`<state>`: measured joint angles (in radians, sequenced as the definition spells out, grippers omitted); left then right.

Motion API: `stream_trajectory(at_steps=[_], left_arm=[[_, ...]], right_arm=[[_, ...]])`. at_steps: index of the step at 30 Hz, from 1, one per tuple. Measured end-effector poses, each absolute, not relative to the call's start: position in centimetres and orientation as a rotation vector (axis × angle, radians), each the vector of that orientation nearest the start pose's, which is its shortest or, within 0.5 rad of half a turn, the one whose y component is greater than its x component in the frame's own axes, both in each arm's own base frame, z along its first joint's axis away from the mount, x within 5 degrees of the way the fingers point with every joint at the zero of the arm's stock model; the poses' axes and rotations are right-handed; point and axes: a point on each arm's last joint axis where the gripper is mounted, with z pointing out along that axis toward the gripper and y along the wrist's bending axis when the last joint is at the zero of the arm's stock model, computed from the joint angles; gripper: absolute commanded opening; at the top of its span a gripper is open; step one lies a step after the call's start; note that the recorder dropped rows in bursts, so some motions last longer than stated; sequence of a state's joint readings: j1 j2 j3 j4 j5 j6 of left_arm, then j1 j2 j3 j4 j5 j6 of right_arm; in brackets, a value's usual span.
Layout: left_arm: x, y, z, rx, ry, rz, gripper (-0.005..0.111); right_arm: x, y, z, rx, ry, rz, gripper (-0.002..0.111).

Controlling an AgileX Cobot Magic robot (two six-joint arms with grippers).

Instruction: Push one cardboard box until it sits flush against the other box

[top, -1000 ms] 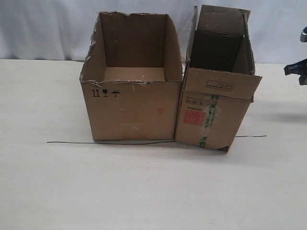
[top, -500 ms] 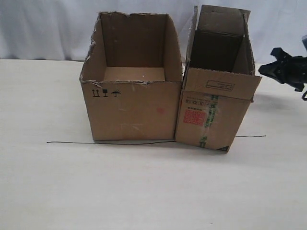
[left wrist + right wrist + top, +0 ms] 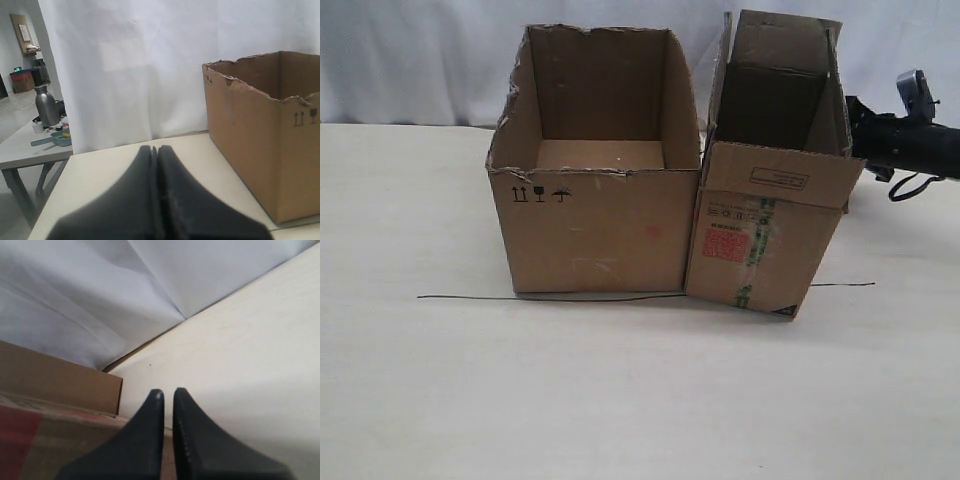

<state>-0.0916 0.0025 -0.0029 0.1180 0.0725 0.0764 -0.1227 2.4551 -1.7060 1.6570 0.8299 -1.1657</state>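
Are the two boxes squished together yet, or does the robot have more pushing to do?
Done: the cardboard box sits beside the other box, close at the front. In hand: the right gripper, fingers together, is at the cardboard box's outer side. Still to do: it sits crooked, with a gap at the back, so it needs pushing straight.

The left claw (image 3: 154,149) — jaws pressed together — sits apart from the torn-rimmed other box (image 3: 260,135).

I see a white curtain (image 3: 420,60) behind my pale tabletop (image 3: 620,400); past its edge, a grey side table (image 3: 22,152) carries a steel bottle (image 3: 47,106).
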Motion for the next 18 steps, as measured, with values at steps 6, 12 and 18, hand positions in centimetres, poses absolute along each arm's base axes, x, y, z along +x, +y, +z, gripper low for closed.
stream_trajectory(at_steps=[6, 12, 18], left_arm=[[5.6, -0.4, 20.7, 0.215, 1.541, 0.087, 0.0], [5.6, -0.4, 20.7, 0.215, 1.541, 0.087, 0.0], [5.6, -0.4, 20.7, 0.215, 1.541, 0.087, 0.0]], right_arm=[[51.6, 2.2, 9.7, 0.174, 2.102, 1.149, 0.005], [51.9, 2.2, 9.9, 0.166, 2.092, 1.132, 0.005], [52.1, 2.0, 10.0, 0.178, 2.077, 1.108, 0.005]])
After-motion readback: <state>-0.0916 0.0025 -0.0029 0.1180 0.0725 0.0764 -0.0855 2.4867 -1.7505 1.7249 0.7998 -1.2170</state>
